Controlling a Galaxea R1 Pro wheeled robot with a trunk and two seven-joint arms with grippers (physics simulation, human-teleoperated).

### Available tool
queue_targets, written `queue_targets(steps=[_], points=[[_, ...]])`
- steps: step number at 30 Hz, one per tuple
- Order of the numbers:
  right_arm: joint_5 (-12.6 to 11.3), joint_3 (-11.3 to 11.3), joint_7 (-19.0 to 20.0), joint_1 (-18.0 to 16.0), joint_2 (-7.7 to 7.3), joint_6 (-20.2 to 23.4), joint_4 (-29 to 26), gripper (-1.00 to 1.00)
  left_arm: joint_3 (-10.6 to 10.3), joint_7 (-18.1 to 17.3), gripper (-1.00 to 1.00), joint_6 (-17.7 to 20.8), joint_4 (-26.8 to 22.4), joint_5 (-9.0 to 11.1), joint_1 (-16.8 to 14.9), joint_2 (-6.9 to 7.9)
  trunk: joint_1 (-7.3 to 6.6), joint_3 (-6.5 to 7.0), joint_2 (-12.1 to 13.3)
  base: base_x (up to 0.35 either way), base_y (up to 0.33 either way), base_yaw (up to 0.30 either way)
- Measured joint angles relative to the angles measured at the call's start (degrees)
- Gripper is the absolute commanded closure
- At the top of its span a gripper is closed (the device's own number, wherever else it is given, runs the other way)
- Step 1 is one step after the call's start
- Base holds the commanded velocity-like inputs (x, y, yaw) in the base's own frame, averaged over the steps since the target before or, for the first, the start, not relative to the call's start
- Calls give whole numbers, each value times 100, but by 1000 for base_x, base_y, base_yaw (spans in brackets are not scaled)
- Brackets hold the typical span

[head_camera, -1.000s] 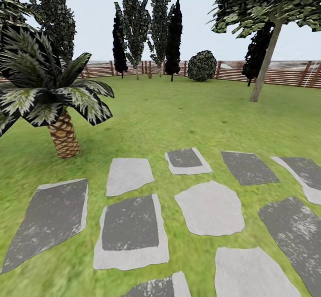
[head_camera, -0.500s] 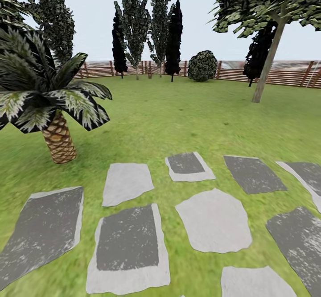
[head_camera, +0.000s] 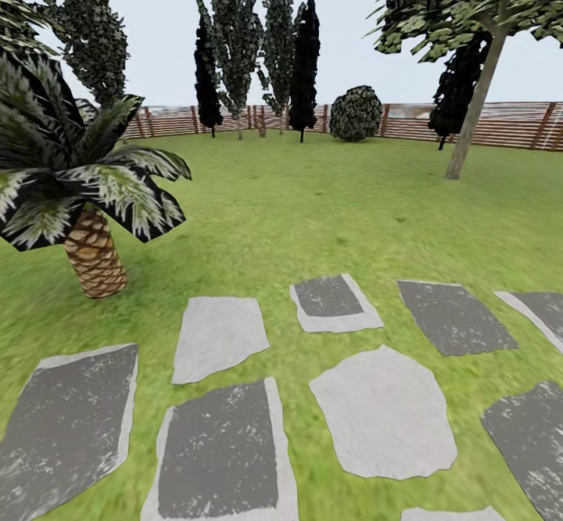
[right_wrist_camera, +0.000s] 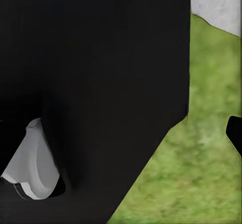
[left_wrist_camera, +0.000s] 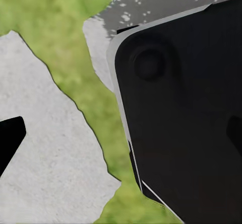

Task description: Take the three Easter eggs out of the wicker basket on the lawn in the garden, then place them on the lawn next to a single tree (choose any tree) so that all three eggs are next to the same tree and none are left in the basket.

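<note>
The Easter eggs and the wicker basket are out of view. The lawn (head_camera: 313,200) of the garden spreads ahead of me in the head view. A tree (head_camera: 471,114) with a pale grey leaning trunk and speckled green leaves stands at the far right, near the fence. My left gripper (left_wrist_camera: 121,135) hangs over a pale paving stone and grass, its dark fingertips (left_wrist_camera: 10,138) at the picture's edges, with nothing between them. My right gripper (right_wrist_camera: 121,133) is over grass, one fingertip (right_wrist_camera: 235,133) showing at the edge, with nothing held.
Flat grey and pale stepping stones (head_camera: 383,411) lie in the grass just ahead. A short palm (head_camera: 92,255) stands close on the left. Tall dark trees (head_camera: 303,59) and a round bush (head_camera: 354,114) line the brown slat fence (head_camera: 508,123) at the back.
The whole head view has shifted: the stepping stones slide down and the palm drifts left, so the camera has moved forward. Nothing in the garden has moved.
</note>
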Motion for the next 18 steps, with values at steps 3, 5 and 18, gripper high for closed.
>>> queue_targets(steps=[3, 5, 18], points=[[0, 0, -1, 0, 0, 0, 1, -100, 0, 0, -100, 0, 0, 0, 0, 0, -66, 54, 120, 343, 0, 0], [0, 1, -1, 0, 0, 0, 1, -100, 0, 0, -100, 0, 0, 0, 0, 0, -110, 90, 200, 343, 0, 0], [0, -1, 0, 0, 0, 0, -1, -100, 0, 0, -100, 0, 0, 0, 0, 0, -396, 323, 722, 343, 0, 0]])
